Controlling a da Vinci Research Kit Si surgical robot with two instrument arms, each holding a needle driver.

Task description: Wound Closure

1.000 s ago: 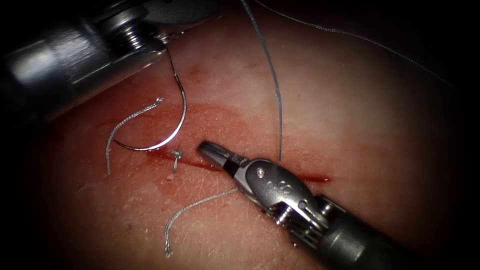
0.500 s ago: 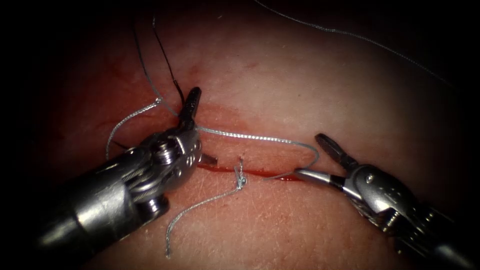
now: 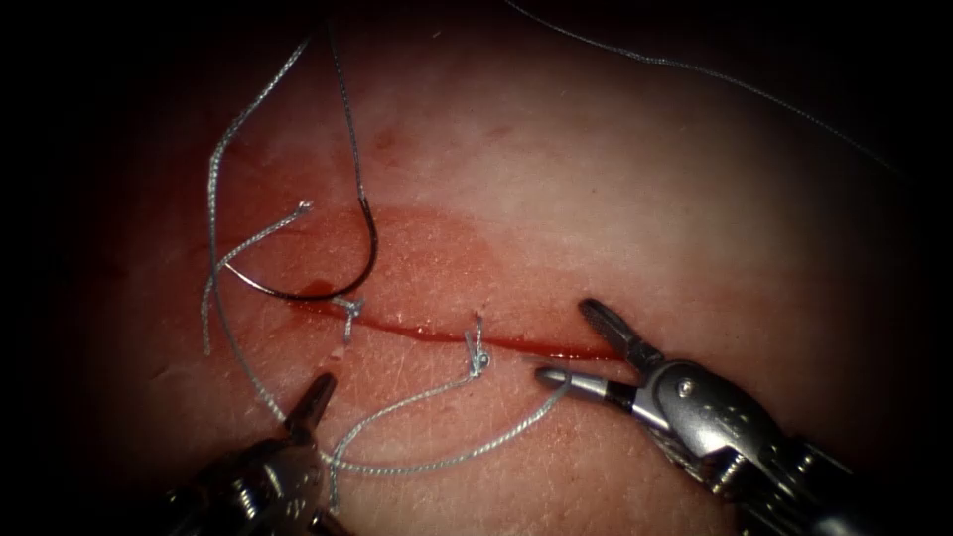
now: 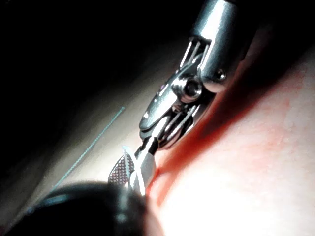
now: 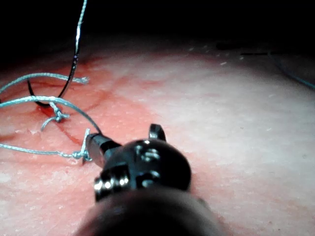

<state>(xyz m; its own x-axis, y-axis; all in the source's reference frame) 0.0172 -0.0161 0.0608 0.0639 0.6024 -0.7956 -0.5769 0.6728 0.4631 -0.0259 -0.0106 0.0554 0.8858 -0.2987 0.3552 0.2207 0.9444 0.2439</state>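
Note:
The curved needle [image 3: 357, 273] lies free on the tissue [image 3: 615, 199], left of centre just above the cut [image 3: 427, 335]; neither tool holds it. Its thread [image 3: 342, 99] runs up and away. Two knots [image 3: 477, 354] sit on the cut. My right tool [image 3: 564, 340] stands open at the cut's right end with nothing between the jaws; a loose thread end [image 3: 536, 409] lies by its lower jaw. My left tool [image 3: 316, 397] is low on the left below the cut, open and holding nothing. The left wrist view shows the right tool's parted jaws [image 4: 133, 172]. The right wrist view shows the needle [image 5: 69, 83].
Red fluid [image 3: 437, 248] stains the tissue above the cut. A short cut thread end [image 3: 253, 238] lies left of the needle. Another strand [image 3: 715, 74] crosses the far upper right. Long loose thread [image 3: 213, 169] loops down the left side.
The left tool let go of the thread and dropped from beside the cut to the lower left. The right tool moved a little left and down. The thread now lies slack below the cut.

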